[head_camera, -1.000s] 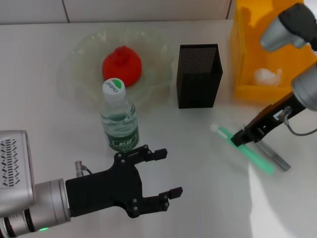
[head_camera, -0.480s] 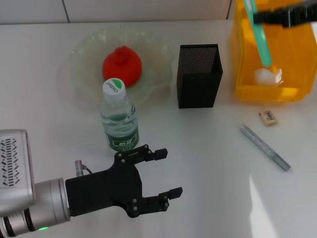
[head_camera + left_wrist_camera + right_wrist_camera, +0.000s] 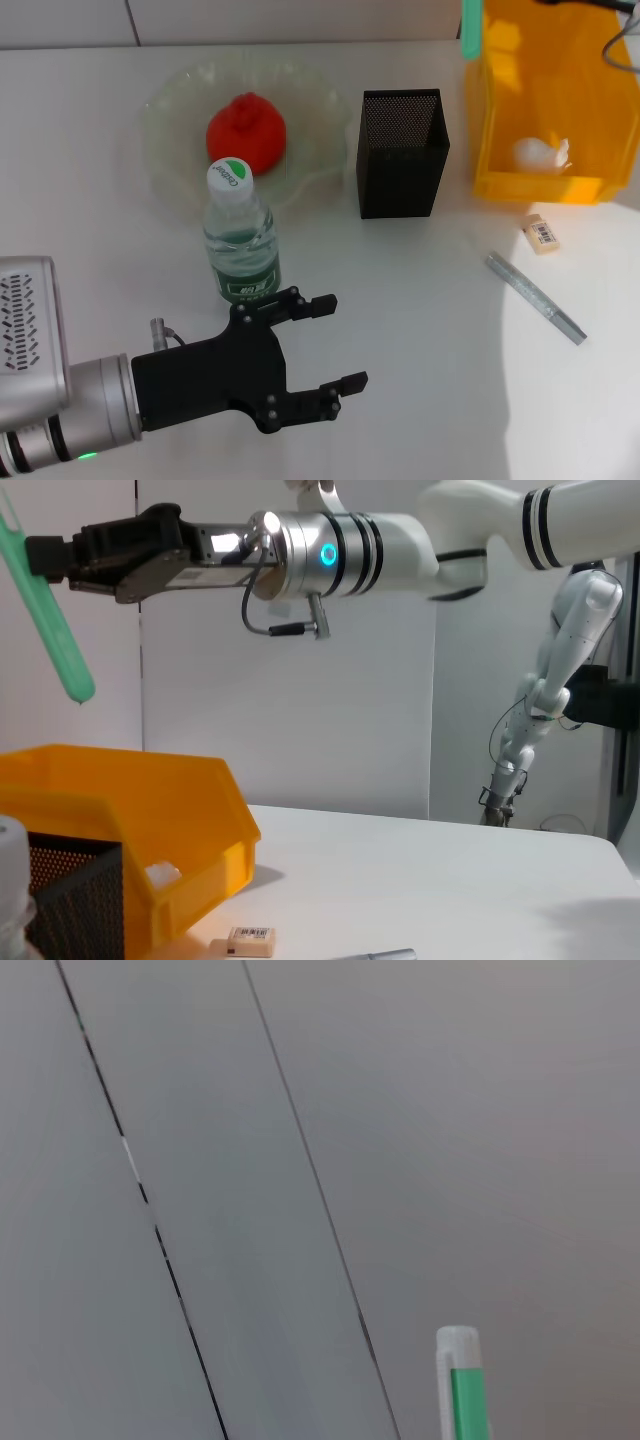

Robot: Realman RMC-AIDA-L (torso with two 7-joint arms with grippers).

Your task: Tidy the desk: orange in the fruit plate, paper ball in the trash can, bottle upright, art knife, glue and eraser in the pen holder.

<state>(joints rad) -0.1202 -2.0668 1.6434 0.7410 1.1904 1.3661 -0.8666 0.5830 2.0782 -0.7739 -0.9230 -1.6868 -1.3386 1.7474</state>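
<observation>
One glue point(image 3: 48, 620) in the right tool point(image 3: 40, 558), high above the trash can point(image 3: 150, 810).

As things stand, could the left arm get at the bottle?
Probably yes. The left pincer hovers open just in front of the upright bottle, with bare desk between them. The right pincer holds the glue high above the trash can.

Robotics lab: second robot arm point(image 3: 560, 670) (idle) beside bare white table point(image 3: 420, 880).
</observation>
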